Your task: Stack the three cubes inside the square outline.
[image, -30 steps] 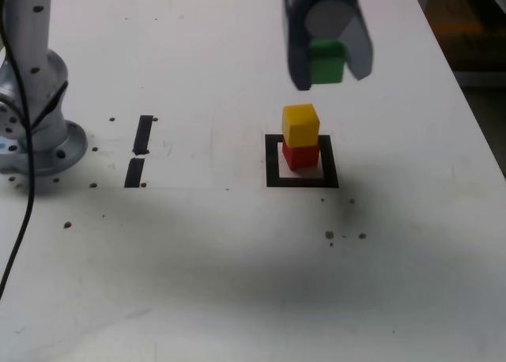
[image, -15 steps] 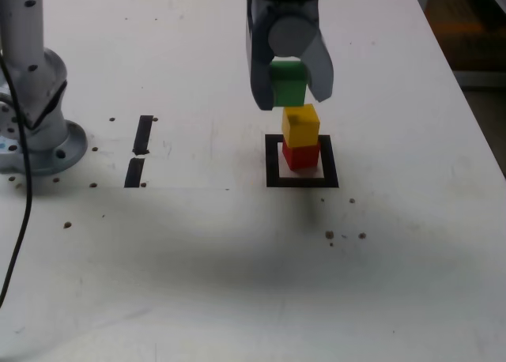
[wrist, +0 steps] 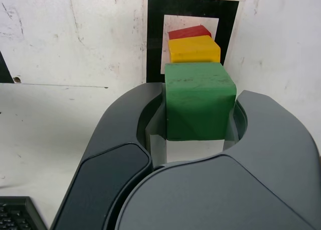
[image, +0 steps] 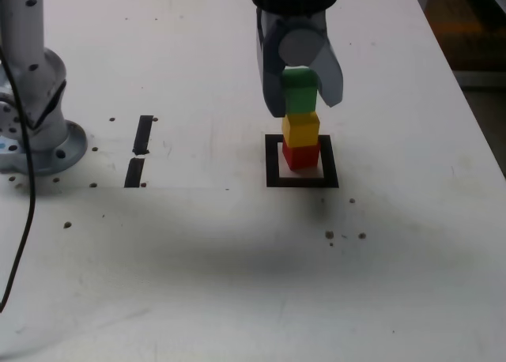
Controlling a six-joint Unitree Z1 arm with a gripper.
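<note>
The tool point(image: 300, 93) is shut tight on the green cube point(image: 300, 91), with one jaw on each side of it. The green cube sits right above the yellow cube point(image: 301, 129). They look like they touch, or almost touch, but I cannot tell for sure. The yellow cube rests on the red cube point(image: 300, 156). The red cube stands inside the square outline point(image: 273, 163) on the white table point(image: 198, 243).

In the wrist view the green cube point(wrist: 199, 100) is in front, between the dark jaws, and the yellow cube point(wrist: 193, 49) and red cube point(wrist: 189, 32) peek out past it.

I think these cubes are small, light and hard. They will not squash. Their sides look smooth, so they could slip. The best place to hold one is on two flat sides across from each other, like now. The tower is thin and tall, so a small bump could knock it over. I think the tool should open slowly and go straight up.
</note>
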